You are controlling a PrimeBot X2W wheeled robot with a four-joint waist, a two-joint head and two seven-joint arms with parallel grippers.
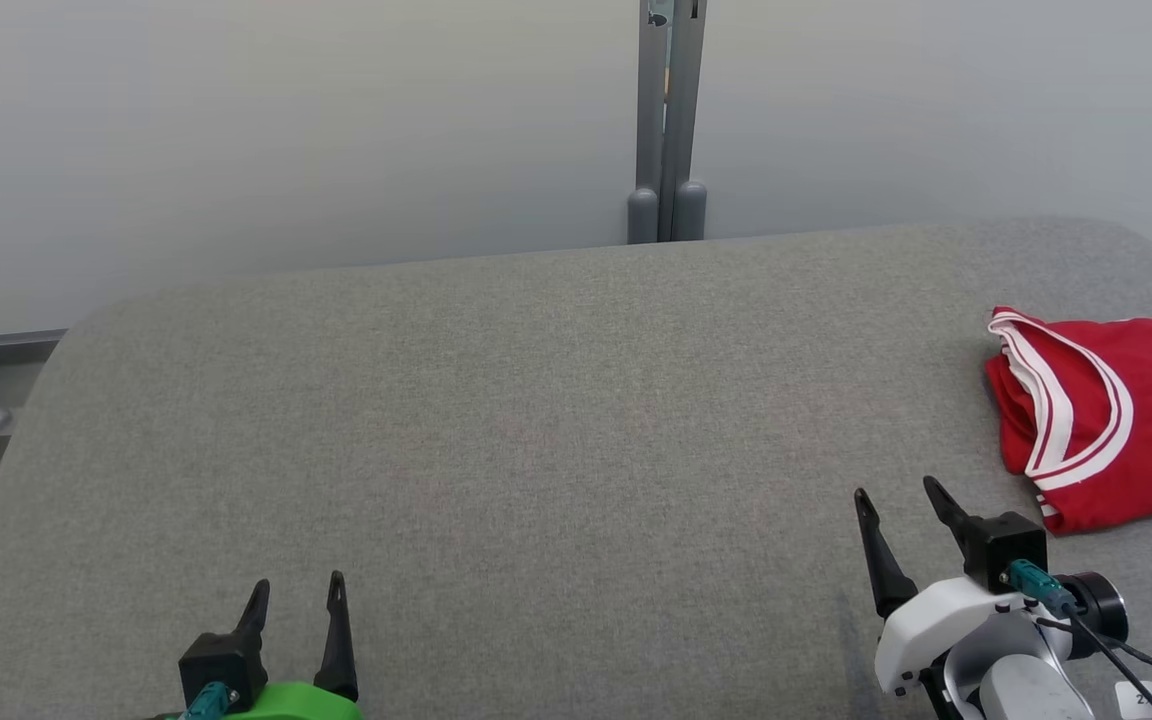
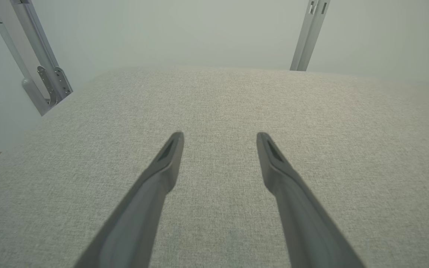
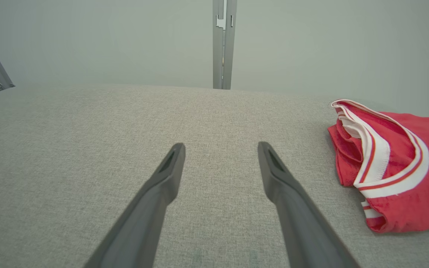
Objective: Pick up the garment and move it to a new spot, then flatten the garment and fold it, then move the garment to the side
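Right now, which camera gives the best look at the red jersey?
Right wrist view: the red jersey lies close, folded layers and white trim clear. Head view shows it smaller, at the right edge.

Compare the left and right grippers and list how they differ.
Place: the left gripper hangs over bare table, far from the jersey; the right gripper is beside the jersey, not touching it.
Colour: the left gripper's base is green, the right gripper's white.
Pose: the left gripper's fingers point about straight up the head view; the right gripper's lean left.
Both are open and empty.
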